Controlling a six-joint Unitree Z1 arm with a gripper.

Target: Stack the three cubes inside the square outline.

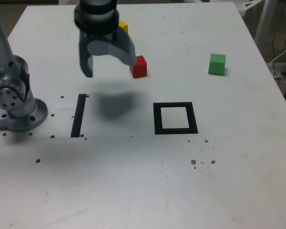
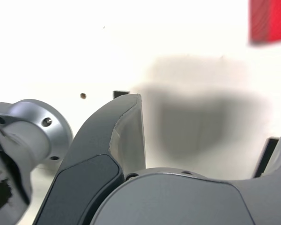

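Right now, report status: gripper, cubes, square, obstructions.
Gripper open, empty, above the table. Red cube just beside it; yellow cube behind, partly hidden; green cube apart at exterior view's right. Square outline empty. No obstructions.

A robotics lab bench: a white table (image 1: 133, 181) with drilled holes, a robot arm base (image 1: 19, 112) bolted on, and black tape markings (image 1: 78, 115).

One cube (image 1: 138, 66) is seen just beside the hand (image 1: 108, 65) on the exterior view's right; another (image 1: 123, 27) lies behind it, the third (image 1: 217, 64) well apart rightward.
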